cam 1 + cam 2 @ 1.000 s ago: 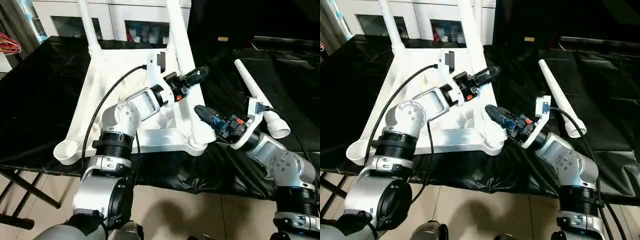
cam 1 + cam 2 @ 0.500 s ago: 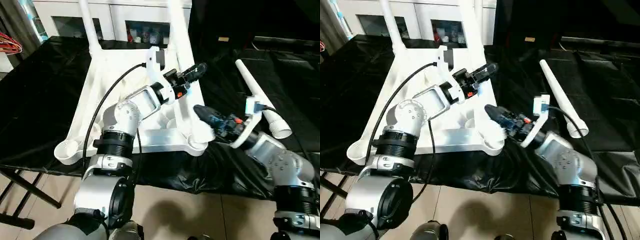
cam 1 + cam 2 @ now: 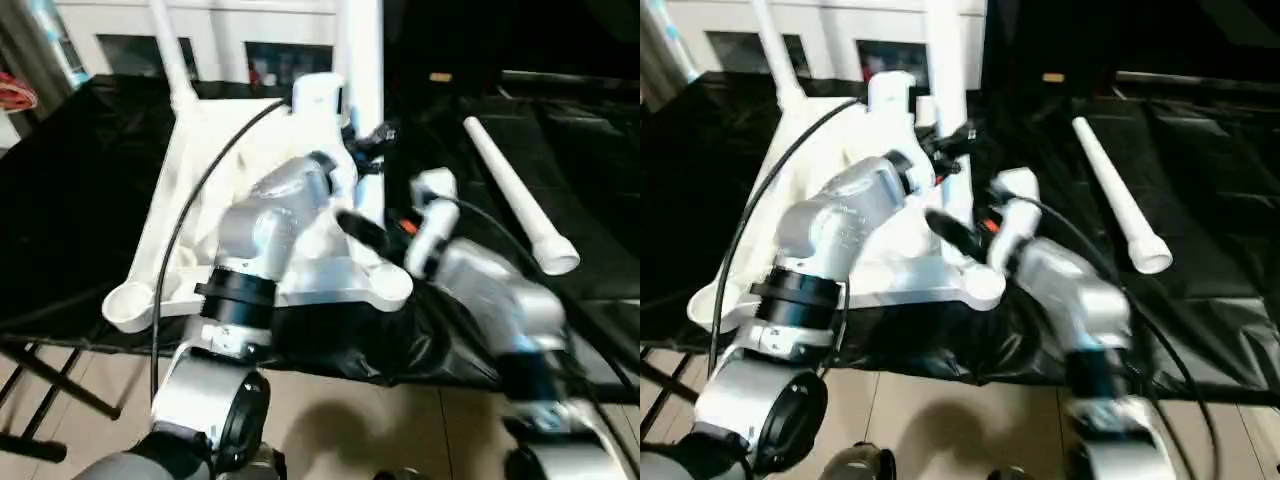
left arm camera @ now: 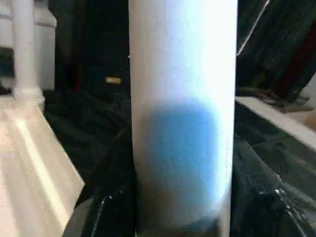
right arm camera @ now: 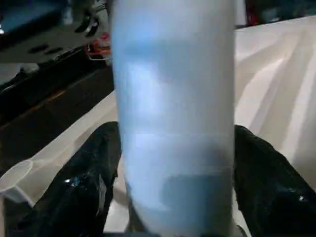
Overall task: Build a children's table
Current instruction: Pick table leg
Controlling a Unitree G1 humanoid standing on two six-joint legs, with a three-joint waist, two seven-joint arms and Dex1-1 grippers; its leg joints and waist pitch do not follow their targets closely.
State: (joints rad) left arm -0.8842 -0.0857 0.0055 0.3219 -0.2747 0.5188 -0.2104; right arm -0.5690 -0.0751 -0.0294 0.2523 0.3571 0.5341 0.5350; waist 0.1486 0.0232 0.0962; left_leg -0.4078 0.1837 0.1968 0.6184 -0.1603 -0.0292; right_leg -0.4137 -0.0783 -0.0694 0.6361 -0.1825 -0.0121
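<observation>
Currently, left to right:

1. Rear leg (image 3: 166, 48): white tube, upright in a far corner socket, well to the left of the left gripper.
2. Table top (image 3: 190, 215): white, lying underside up on the black sheet (image 3: 70, 200). Its ribbed face lies below and to the left of both grippers. An open corner socket (image 3: 128, 305) sits at the near left, well apart from them.
3. Left gripper (image 3: 372, 135): closed on the upright leg (image 3: 362, 50). In the left wrist view the tube stands between the black fingers (image 4: 106, 212), which hug it on both sides.
4. Right gripper (image 3: 358, 228): set lower on the same leg, close above the table top's near right corner. The tube (image 5: 173, 123) stands in its span; whether it grips or stands slack cannot be told.
5. Loose leg (image 3: 510, 190): white tapered tube, lying flat on the black sheet well to the right of the right gripper, wide end nearest the robot.
</observation>
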